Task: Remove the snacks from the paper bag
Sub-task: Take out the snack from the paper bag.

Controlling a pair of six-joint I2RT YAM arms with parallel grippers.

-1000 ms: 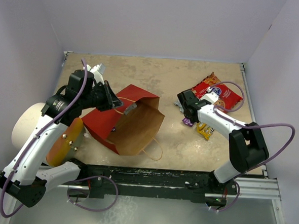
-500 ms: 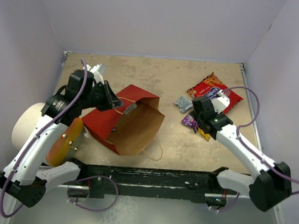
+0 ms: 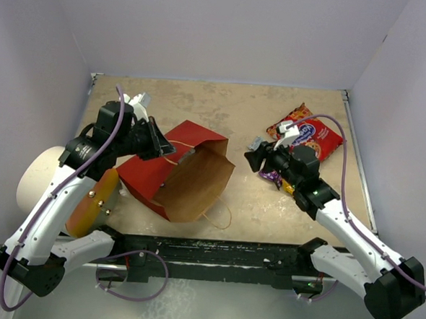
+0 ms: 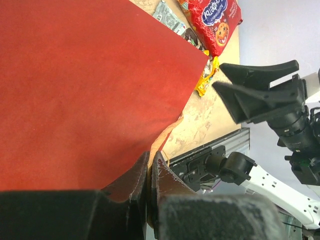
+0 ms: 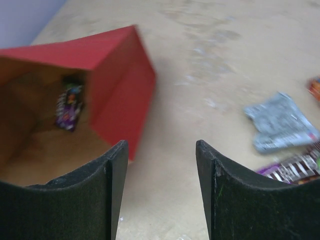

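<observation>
The paper bag [image 3: 190,176] lies on its side on the desk [image 3: 223,106], with a red face up and its brown mouth open toward the right arm. The left tool [image 4: 150,162] is closed tight on the bag's tan handle. The right tool [image 5: 160,150] is near the mouth of the bag and points at it. Its two fingers stand well apart and it holds nothing. Deep inside the bag one small purple packet [image 5: 69,106] leans at the back. Outside, on the right part of the desk, lie the red cookie bag [image 3: 322,141], a grey packet [image 5: 280,122], a second purple packet [image 5: 292,167] and a yellow packet [image 4: 206,80], all close together.
</observation>
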